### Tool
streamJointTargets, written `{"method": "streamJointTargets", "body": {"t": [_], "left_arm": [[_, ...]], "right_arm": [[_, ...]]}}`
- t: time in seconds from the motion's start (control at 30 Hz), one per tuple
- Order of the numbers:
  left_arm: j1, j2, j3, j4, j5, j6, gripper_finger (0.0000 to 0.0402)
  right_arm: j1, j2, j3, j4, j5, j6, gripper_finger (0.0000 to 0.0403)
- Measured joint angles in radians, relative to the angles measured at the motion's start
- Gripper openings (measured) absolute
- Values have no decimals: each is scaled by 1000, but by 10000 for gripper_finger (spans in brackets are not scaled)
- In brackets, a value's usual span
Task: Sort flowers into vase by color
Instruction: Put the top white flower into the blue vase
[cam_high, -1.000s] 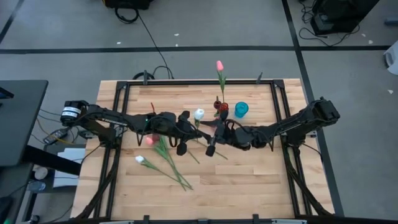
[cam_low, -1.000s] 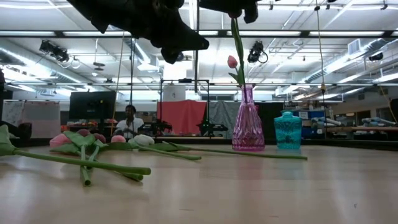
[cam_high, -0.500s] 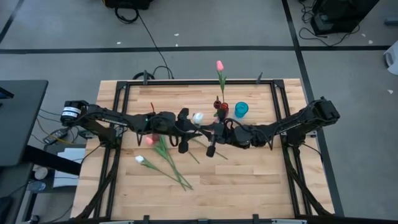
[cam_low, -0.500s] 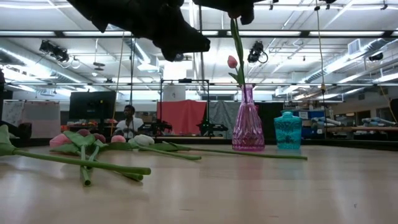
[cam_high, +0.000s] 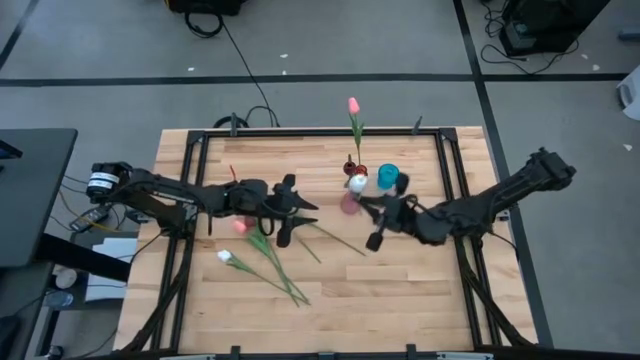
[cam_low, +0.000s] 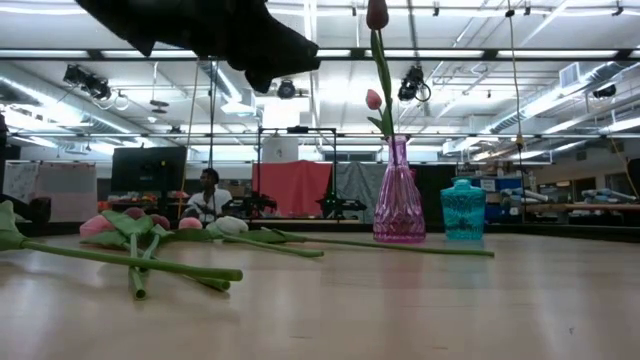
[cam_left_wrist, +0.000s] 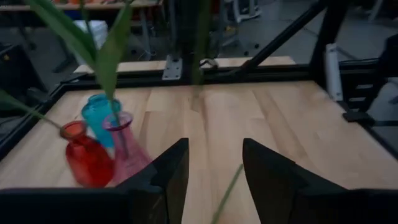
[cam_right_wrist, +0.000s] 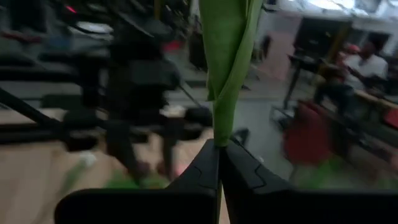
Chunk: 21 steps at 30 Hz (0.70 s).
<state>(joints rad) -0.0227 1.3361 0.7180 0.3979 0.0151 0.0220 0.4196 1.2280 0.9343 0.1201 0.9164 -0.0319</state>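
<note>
My right gripper (cam_high: 366, 208) is shut on a white-headed flower (cam_high: 357, 183) and holds it upright above the table, beside the pink vase (cam_high: 349, 203). A pink flower (cam_high: 353, 104) stands in that vase (cam_low: 397, 195). The red vase (cam_high: 357, 170) and teal vase (cam_high: 388, 176) stand just beyond. My left gripper (cam_high: 303, 207) hovers open at mid-table with nothing between its fingers (cam_left_wrist: 214, 180). Several more flowers (cam_high: 262, 255) lie flat on the wood at the near left, stems crossing (cam_low: 135, 262). My right gripper pinches the white flower's green stem, where a leaf wraps it (cam_right_wrist: 217, 134), between its two fingers. The fingers come level from the table's right side and lie across the stem. The flower stands upright, head up, lifted clear of the table.
A loose stem (cam_high: 335, 238) lies on the table between the two grippers. Black frame rails (cam_high: 300, 133) run along the table's far and side edges. Bare wood lies at the near right (cam_high: 400, 295). In the low view a person (cam_low: 208, 195) sits in the room beyond the table.
The white flower has passed from my left gripper to my right. The right gripper shut on its stem, then carried it upright toward the table's right edge, up to the vases. The left gripper opened, let go and drew back slightly toward the left.
</note>
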Motion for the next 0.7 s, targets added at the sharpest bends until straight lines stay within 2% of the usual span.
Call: {"method": "streamJointTargets", "body": {"t": [0.13,0.33,0.5,0.7], "left_arm": [[0,0,-46,44,10,-6,157],[0,0,-70,52,10,-15,157],[1,-2,-70,43,-4,3,157],[3,-17,-69,23,-65,32,157]], "right_arm": [[-26,-78,0,-164,7,88,16],[-150,-167,-17,-335,6,144,15],[-277,-267,-134,-300,-46,126,15],[-411,-374,-300,-91,-153,36,15]]}}
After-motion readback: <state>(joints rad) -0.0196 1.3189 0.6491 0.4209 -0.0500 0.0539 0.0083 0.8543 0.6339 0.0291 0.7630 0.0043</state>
